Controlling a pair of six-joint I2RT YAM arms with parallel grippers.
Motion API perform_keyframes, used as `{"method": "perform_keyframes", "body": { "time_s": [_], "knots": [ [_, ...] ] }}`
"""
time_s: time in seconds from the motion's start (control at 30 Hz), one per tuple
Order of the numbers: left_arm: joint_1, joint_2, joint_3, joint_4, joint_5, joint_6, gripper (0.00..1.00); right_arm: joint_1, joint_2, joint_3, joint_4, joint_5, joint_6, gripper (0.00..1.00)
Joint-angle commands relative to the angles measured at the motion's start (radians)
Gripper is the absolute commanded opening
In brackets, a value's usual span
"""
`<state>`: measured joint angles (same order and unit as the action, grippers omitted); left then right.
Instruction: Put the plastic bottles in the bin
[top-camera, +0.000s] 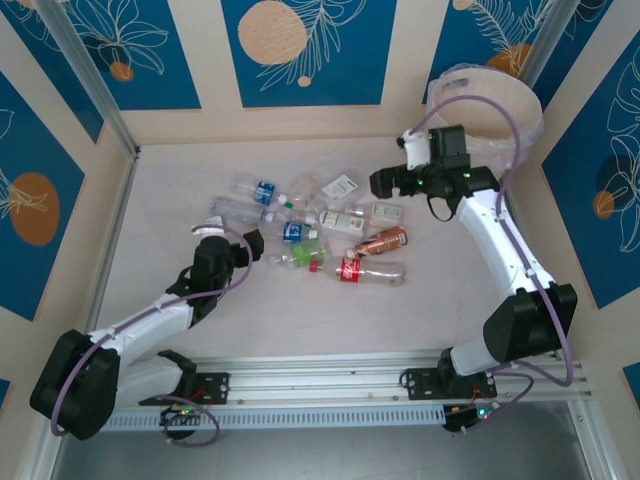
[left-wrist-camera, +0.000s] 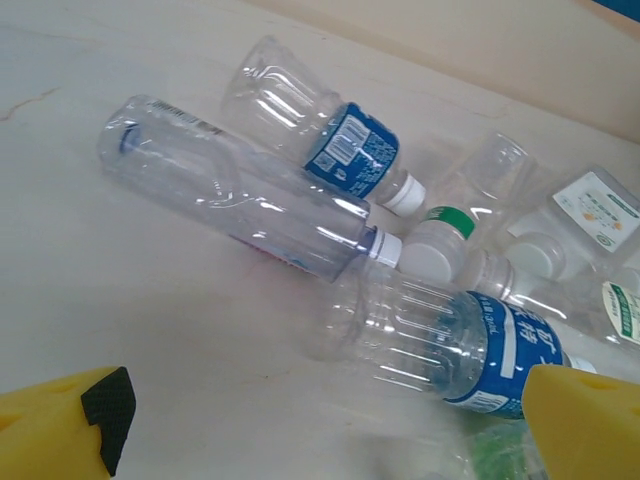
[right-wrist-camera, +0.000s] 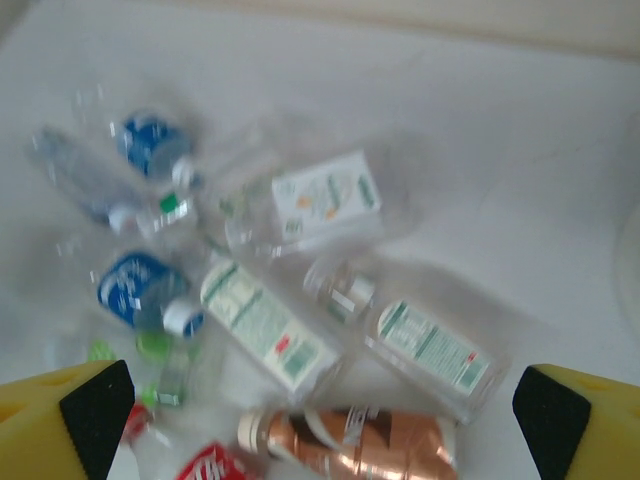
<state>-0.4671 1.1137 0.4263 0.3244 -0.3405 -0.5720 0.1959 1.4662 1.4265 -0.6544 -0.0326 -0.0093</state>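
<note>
The heap of crushed clear plastic bottles (top-camera: 340, 220) lies mid-way across the pale table (top-camera: 160, 200), well apart from the round off-white plastic bin (top-camera: 480, 80) at the far right; the left gripper (left-wrist-camera: 320, 440), wide and empty, is just beside the blue-labelled clear bottle (left-wrist-camera: 450, 340), whose long axis runs from finger to finger; the right gripper (right-wrist-camera: 320, 430) hangs wide and empty over the heap's bin side.

Bright, even light, soft shadows; the plastic bottles (right-wrist-camera: 265, 335) blurred in right wrist view, sharp in left.

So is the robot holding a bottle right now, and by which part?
Nothing is held. The left pincer and the right pincer are both open and empty, and the plastic bottles lie loose on the table.
</note>
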Motion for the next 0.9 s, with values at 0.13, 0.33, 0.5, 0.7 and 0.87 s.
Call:
{"method": "perform_keyframes", "body": {
  "time_s": [0.13, 0.33, 0.5, 0.7, 0.87],
  "knots": [
    [0.018, 0.005, -0.003, -0.039, -0.040, -0.071, 1.00, 0.001, 0.038, -0.104, -0.042, 0.185, 0.311, 1.00],
    [0.026, 0.028, -0.001, -0.040, -0.039, -0.080, 1.00, 0.038, 0.075, -0.270, 0.072, 0.240, 0.815, 0.99],
    [0.032, 0.029, -0.003, -0.048, -0.035, -0.081, 1.00, 0.087, 0.150, -0.305, 0.097, 0.338, 1.028, 1.00],
    [0.042, 0.029, -0.001, -0.059, -0.028, -0.082, 1.00, 0.150, 0.268, -0.290, 0.141, 0.388, 1.135, 0.99],
    [0.051, 0.028, -0.002, -0.074, -0.030, -0.082, 1.00, 0.150, 0.325, -0.306, 0.170, 0.422, 1.184, 0.91]
  ]
}}
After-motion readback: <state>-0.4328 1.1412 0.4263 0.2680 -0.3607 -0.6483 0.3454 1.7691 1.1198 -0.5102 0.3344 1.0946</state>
